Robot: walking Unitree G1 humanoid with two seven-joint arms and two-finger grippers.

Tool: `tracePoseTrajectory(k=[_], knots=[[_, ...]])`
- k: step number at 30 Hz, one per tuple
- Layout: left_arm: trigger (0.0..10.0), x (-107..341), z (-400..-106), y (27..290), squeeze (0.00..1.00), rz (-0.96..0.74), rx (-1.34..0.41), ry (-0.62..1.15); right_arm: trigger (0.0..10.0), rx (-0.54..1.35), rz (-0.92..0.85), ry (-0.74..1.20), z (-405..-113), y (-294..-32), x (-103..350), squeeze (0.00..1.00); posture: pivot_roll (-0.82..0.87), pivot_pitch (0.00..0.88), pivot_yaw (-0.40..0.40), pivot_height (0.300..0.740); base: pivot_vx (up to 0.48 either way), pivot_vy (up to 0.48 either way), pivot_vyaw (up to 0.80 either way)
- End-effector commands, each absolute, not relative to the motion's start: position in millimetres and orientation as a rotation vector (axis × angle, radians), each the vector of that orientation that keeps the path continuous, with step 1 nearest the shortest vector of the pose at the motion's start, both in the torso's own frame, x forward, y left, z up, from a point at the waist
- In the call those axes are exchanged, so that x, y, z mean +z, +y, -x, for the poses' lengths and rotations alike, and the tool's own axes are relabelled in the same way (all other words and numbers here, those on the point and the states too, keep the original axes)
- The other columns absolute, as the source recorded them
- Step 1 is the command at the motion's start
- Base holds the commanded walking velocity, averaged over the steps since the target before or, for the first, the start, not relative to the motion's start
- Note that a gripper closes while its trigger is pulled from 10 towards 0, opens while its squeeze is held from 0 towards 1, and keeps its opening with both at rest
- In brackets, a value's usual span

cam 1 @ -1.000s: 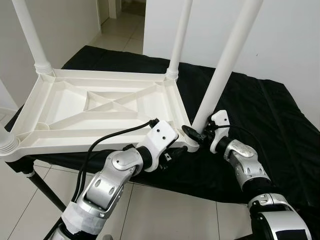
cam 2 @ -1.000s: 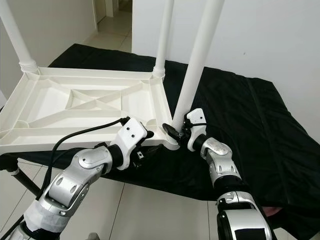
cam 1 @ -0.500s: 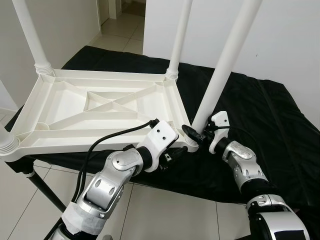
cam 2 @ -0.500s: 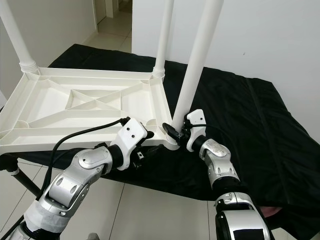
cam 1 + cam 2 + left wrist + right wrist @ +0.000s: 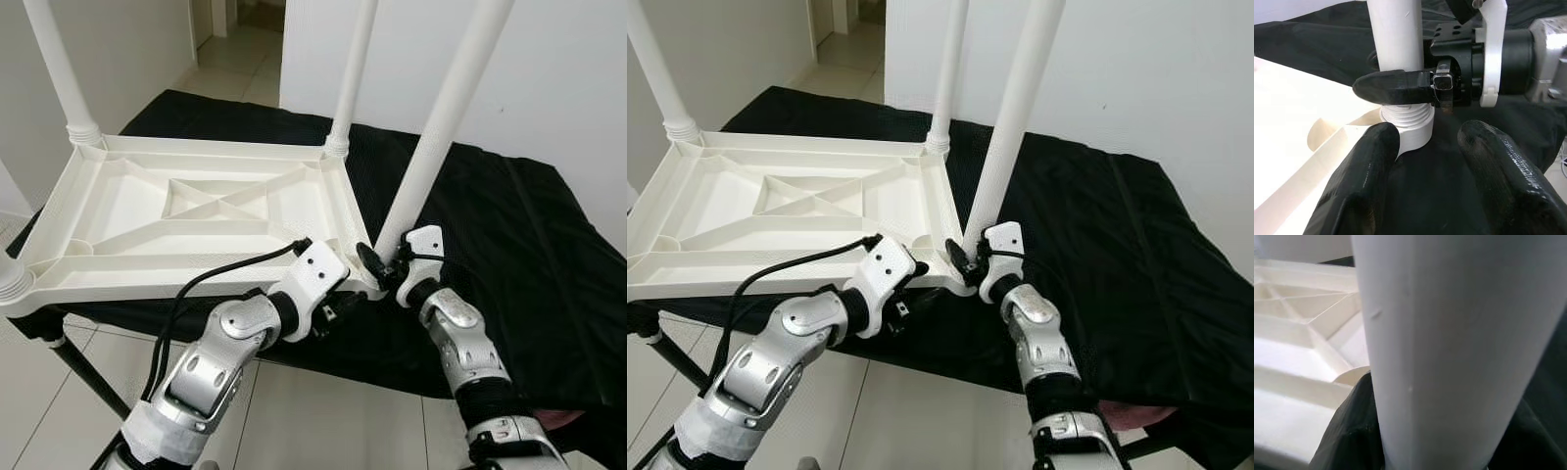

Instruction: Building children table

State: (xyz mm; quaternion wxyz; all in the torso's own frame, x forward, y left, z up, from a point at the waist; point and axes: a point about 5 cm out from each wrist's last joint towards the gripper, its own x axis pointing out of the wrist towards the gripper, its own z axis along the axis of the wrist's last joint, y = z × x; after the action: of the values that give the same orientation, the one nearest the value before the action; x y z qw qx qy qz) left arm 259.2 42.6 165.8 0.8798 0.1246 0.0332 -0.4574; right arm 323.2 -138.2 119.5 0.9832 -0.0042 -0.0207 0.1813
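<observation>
Over the preceding second the right arm had drawn in closer to the near corner, while the upturned white plastic tabletop (image 5: 196, 211) lay much as before on the black cloth (image 5: 509, 245). The right gripper (image 5: 1400, 87) was clamped round the base of the near right leg (image 5: 436, 127), just above its threaded collar (image 5: 1406, 117), one black finger (image 5: 1393, 86) lying across the tube. The left gripper (image 5: 1430, 161) sat below the same corner with its fingers spread, one near the corner socket (image 5: 1413, 137) and gripping nothing. The table looked a light, hollow moulding: ribbed underside with crossed braces, and smooth round legs, two of them upright at the far corners (image 5: 338, 145). Such a leg would probably be stiff yet slippery, so the soundest hold seemed low by the collar, where twisting force carries straight into the thread. The leg leaned slightly, suggesting it was not yet fully seated.
</observation>
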Motion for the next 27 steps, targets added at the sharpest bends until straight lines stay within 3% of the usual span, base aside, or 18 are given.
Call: tracePoseTrajectory(k=[1, 4, 9, 20, 21, 23, 24, 27], knots=[[10.0, 165.5, -262.7, 43.5, 0.00, -0.264, -0.930, 0.065, 10.0, 0.300, 0.013, 0.050, -317.8, -140.0, 101.8, 0.00, 0.02, 0.000, -0.095, 0.740, 0.000, 0.000, 0.00], [10.0, 165.3, -263.5, 43.8, 0.00, -0.270, -0.937, 0.064, 10.0, 0.094, -0.014, 0.020, -308.1, -138.6, 104.2, 0.00, 0.02, 0.000, -0.088, 0.740, 0.000, 0.000, 0.00], [10.0, 165.0, -263.2, 43.5, 0.00, -0.273, -0.944, 0.065, 10.0, -0.013, -0.056, 0.019, -293.0, -125.4, 112.4, 0.00, 0.02, 0.000, -0.087, 0.740, 0.000, 0.000, 0.00], [10.0, 164.1, -261.0, 42.0, 0.00, -0.275, -0.963, 0.066, 10.0, -0.016, -0.060, 0.038, -286.6, -115.5, 115.5, 0.00, 0.02, 0.000, -0.082, 0.740, 0.000, 0.000, 0.00], [10.0, 164.2, -261.1, 42.1, 0.00, -0.276, -0.963, 0.066, 10.0, -0.017, -0.060, 0.039, -286.6, -115.2, 115.8, 0.14, 0.02, 0.000, -0.082, 0.740, 0.000, 0.000, 0.00], [10.0, 164.2, -261.2, 42.2, 0.00, -0.277, -0.962, 0.066, 10.0, -0.020, -0.061, 0.041, -286.2, -114.8, 116.3, 0.14, 0.02, 0.000, -0.082, 0.740, 0.000, 0.000, 0.00], [10.0, 164.4, -261.2, 42.2, 0.00, -0.277, -0.962, 0.065, 10.0, -0.018, -0.065, 0.045, -285.9, -114.6, 116.5, 1.00, 0.02, 0.000, -0.082, 0.740, 0.000, 0.000, 0.00], [10.0, 164.5, -261.4, 42.4, 0.00, -0.277, -0.959, 0.065, 10.0, 0.001, -0.079, 0.045, -285.9, -114.2, 117.0, 1.00, 0.02, 0.000, -0.084, 0.740, 0.000, 0.000, 0.00]])
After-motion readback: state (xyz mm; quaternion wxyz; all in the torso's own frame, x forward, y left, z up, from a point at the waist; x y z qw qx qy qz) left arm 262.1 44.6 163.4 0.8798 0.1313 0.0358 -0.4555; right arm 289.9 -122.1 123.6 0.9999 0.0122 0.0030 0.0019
